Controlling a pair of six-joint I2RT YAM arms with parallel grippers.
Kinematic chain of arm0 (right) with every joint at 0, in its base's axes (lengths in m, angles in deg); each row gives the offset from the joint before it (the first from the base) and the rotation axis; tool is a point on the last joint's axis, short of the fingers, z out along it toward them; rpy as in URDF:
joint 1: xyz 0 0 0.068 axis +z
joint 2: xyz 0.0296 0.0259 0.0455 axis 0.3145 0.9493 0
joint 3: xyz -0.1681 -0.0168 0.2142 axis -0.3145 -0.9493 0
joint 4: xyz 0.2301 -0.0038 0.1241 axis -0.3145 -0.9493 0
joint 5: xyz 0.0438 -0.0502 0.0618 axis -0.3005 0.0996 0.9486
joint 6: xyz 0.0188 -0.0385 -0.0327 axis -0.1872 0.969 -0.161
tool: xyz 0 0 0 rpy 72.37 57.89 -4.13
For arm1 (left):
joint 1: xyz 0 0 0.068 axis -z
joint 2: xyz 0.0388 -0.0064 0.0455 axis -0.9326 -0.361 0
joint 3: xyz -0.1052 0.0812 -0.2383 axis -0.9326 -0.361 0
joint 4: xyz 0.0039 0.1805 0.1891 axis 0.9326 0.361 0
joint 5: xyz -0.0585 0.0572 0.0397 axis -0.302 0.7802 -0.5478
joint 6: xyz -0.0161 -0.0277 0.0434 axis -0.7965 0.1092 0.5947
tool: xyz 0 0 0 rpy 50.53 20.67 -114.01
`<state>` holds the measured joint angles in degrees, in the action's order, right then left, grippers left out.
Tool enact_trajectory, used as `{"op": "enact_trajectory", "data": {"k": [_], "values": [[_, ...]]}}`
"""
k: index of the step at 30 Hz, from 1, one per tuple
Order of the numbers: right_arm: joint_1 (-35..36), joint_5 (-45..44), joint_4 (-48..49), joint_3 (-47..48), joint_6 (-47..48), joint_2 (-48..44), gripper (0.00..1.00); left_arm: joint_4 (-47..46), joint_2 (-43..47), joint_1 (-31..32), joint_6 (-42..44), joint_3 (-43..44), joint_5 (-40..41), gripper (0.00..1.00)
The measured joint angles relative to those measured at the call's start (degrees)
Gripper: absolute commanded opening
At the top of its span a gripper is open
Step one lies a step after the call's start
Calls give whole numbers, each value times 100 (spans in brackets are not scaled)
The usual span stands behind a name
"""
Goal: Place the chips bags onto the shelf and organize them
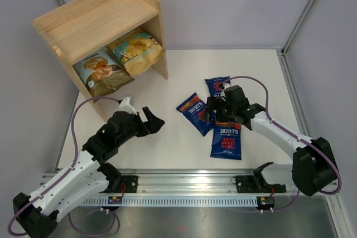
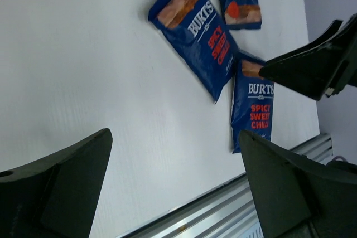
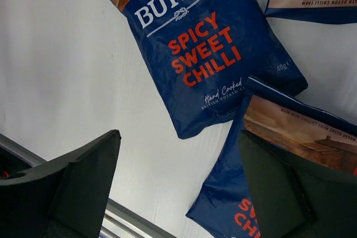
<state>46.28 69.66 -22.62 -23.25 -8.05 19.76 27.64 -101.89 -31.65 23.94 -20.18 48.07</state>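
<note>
Right gripper (image 3: 178, 137), spread wide and empty, hangs over Burts Spicy Sweet Chilli bags (image 3: 195, 48); left gripper (image 2: 174, 135), at its 9 o'clock, also spread wide and empty, hangs over bare table.

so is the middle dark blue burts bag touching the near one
Touching. Right wrist view: the near dark blue bag overlaps the bottom corner of the middle dark blue bag.

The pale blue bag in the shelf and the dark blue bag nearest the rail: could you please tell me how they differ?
Colour: the pale blue bag is light blue and olive; the dark blue bag is navy with red lettering.
Size: the pale blue bag looks larger than the dark blue bag.
Place: the pale blue bag sits in the lower tier of the shelf; the dark blue bag lies flat on the table.
Both are glossy snack bags.
</note>
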Motion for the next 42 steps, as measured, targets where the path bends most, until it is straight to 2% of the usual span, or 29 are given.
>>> {"op": "enact_trajectory", "data": {"k": [4, 10, 14, 16, 21, 27, 32, 35, 38, 39, 40, 42], "values": [[0, 28, 343, -461, -341, -407, 94, -634, -549, 133, -205, -461, -184, 99], [0, 72, 420, -789, -520, -1349, 96, -1770, -1891, 387, -466, -468, -87, 99], [0, -22, 424, -743, -291, -1447, 97, -2402, -2629, 566, -710, -468, 72, 99], [0, -26, 407, -632, -107, -1191, 94, -2546, -2828, 686, -817, -466, 184, 99], [0, 24, 358, 214, 693, 170, 92, -2691, -2986, 1088, -1078, -466, 400, 99], [-83, 177, 234, 1491, 1805, 1731, 90, -2693, -2975, 1403, -1244, -472, 509, 99], [-284, 374, 155, 2461, 2330, 2959, 85, -2645, -2730, 1580, -1261, -686, 531, 99], [-339, 407, 98, 2785, 2487, 3493, 78, -2588, -2463, 1637, -1257, -855, 529, 99], [-341, 522, 37, 2975, 2540, 3888, 62, -2498, -2240, 1652, -1233, -946, 529, 99], [-341, 577, 39, 2975, 2540, 3965, 50, -2465, -2168, 1655, -1217, -968, 531, 99], [-341, 629, 24, 2973, 2533, 4026, 46, -2444, -2100, 1655, -1207, -992, 531, 99], [-341, 743, 90, 2922, 2439, 4046, 43, -2409, -2009, 1657, -1187, -1029, 533, 99]]}}
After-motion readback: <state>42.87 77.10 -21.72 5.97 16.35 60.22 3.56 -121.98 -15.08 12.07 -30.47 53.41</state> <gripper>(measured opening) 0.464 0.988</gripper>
